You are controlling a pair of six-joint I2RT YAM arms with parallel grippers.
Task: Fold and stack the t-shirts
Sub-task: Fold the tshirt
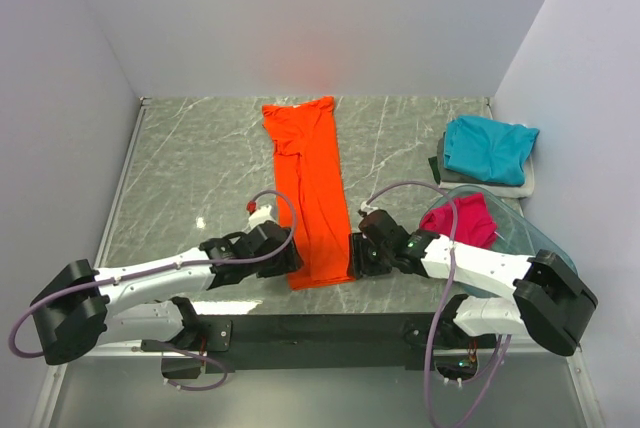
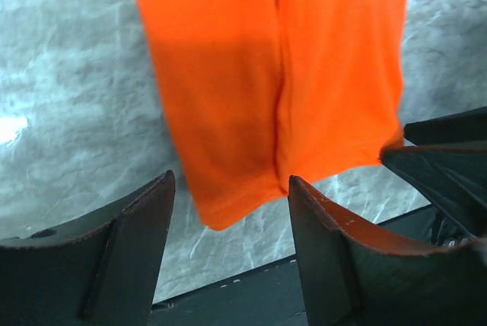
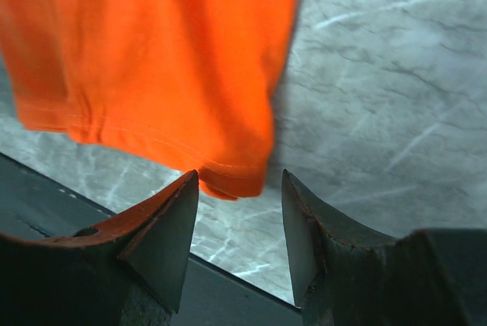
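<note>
Folding the orange tee (image 1: 310, 188), a long strip lying mid-table (image 1: 200, 168): left gripper (image 2: 228, 189) and right gripper (image 3: 240, 181), open and empty, straddle its near hem corners. Next, probably: pinch both corners, carry hem toward collar.

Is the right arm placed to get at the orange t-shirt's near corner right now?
Probably yes: the right gripper hangs open right at the hem corner of the orange t-shirt, nothing in between.

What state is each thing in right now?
orange t-shirt: folded into a long strip, lying flat.
teal t-shirt: folded, lying on a pale t-shirt.
magenta t-shirt: crumpled in the clear tub.
left tool: open, at the orange hem's corner.
right tool: open, at the other hem corner.
</note>
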